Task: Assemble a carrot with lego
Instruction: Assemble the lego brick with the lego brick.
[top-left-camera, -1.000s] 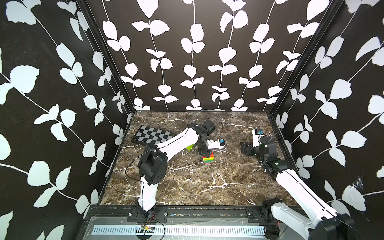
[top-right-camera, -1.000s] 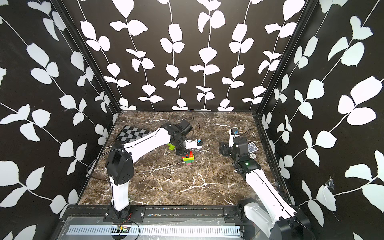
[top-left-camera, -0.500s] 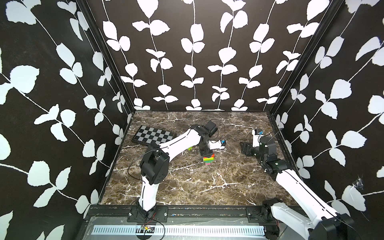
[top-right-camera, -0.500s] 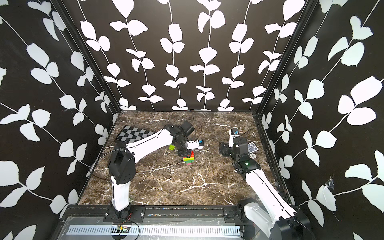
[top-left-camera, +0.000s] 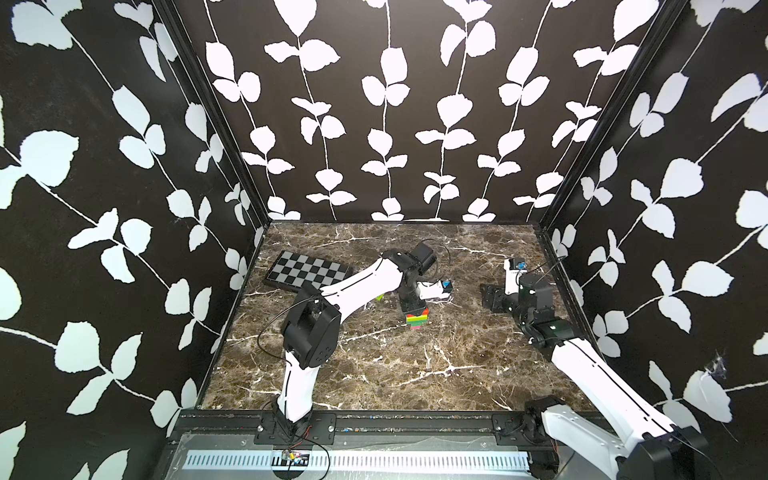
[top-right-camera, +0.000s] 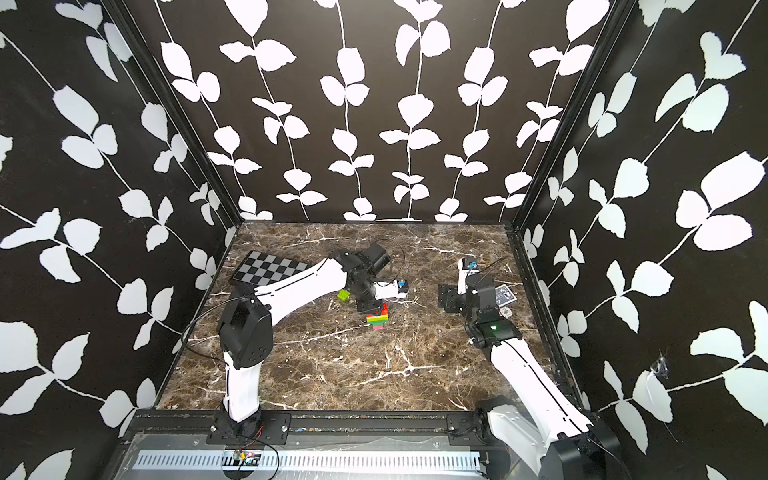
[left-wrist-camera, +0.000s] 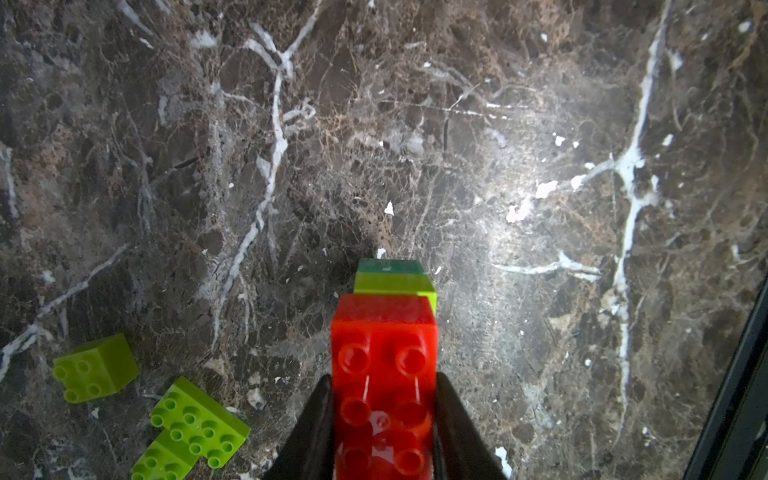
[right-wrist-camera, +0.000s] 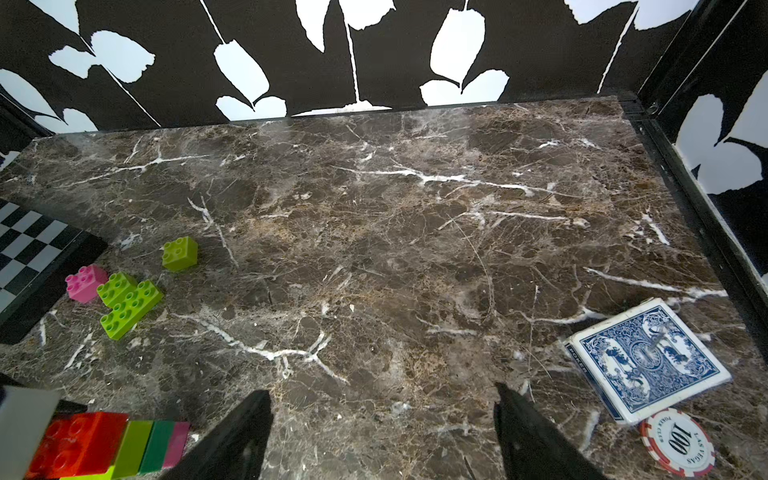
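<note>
The carrot (top-left-camera: 417, 319) (top-right-camera: 378, 320) is a short stack banded red-orange, lime, green and pink, low over the middle of the marble. My left gripper (top-left-camera: 412, 308) (left-wrist-camera: 384, 377) is shut on its red-orange brick (left-wrist-camera: 384, 365). In the left wrist view the lime and green bands lie beyond that brick and the pink end is hidden. Loose lego lies to its left: a lime brick (left-wrist-camera: 95, 368) (right-wrist-camera: 180, 252), a lime L-shaped pair (left-wrist-camera: 191, 428) (right-wrist-camera: 129, 301) and a pink brick (right-wrist-camera: 85, 282). My right gripper (right-wrist-camera: 380, 390) (top-left-camera: 490, 297) stands open over bare marble at the right.
A black-and-grey checkered board (top-left-camera: 307, 272) (right-wrist-camera: 25, 249) lies at the back left. A blue card deck (right-wrist-camera: 646, 361) (top-right-camera: 505, 296) and a poker chip (right-wrist-camera: 677, 442) lie by the right wall. Patterned walls close in three sides.
The left arm has drifted slightly to the right while the banded stack stays where it was. The right arm has not moved.
</note>
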